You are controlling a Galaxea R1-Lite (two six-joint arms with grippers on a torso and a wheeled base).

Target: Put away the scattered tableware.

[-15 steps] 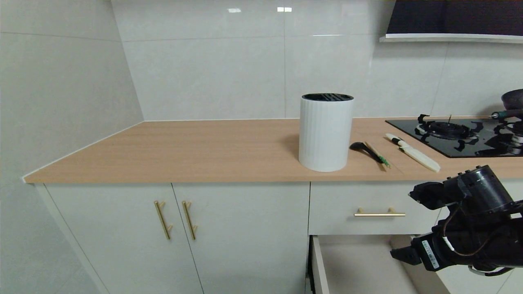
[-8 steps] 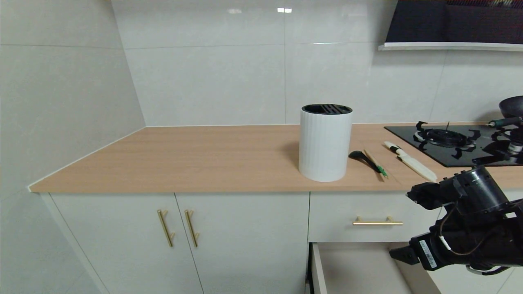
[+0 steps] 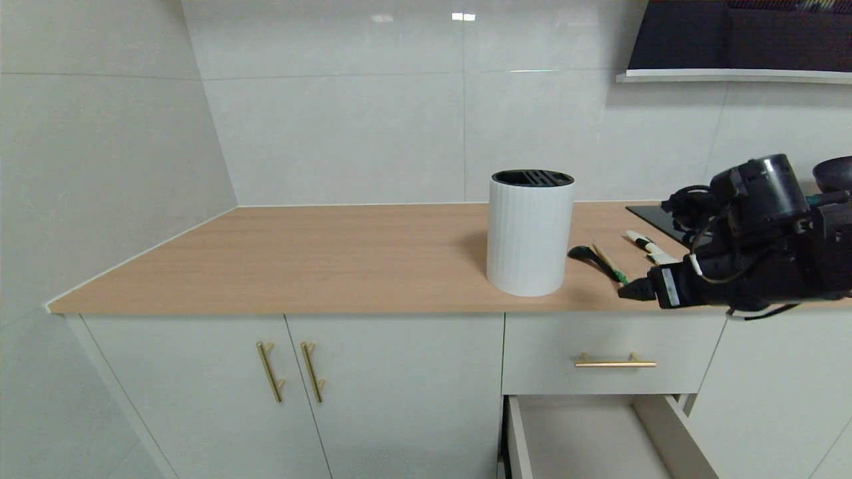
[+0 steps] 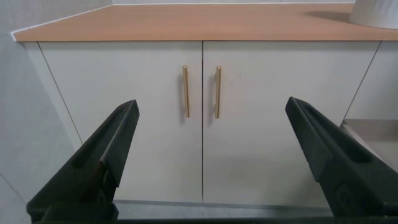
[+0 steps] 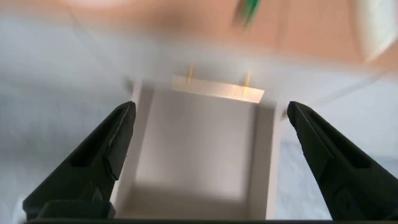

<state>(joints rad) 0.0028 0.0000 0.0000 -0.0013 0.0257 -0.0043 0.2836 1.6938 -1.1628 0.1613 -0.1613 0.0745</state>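
A white ribbed utensil holder (image 3: 530, 233) with a black slotted top stands on the wooden counter (image 3: 333, 256). To its right lie a black spoon (image 3: 589, 254), chopsticks with a green end (image 3: 611, 264) and a white knife (image 3: 643, 243), partly hidden behind my right arm. My right gripper (image 3: 632, 291) hovers at the counter's front edge beside the chopsticks; in its wrist view the gripper (image 5: 208, 162) is open and empty, above the open drawer (image 5: 199, 149). My left gripper (image 4: 211, 162) is open, low before the cabinet doors (image 4: 202, 93).
The open lower drawer (image 3: 586, 436) juts out under the closed drawer with a gold handle (image 3: 616, 362). A black stove (image 3: 649, 214) and a dark pan (image 3: 835, 171) lie at the right. Tiled walls bound the counter's back and left.
My right arm has risen from drawer height to the counter's front edge, near the chopsticks. The head camera tilted slightly early on; the tableware has not moved.
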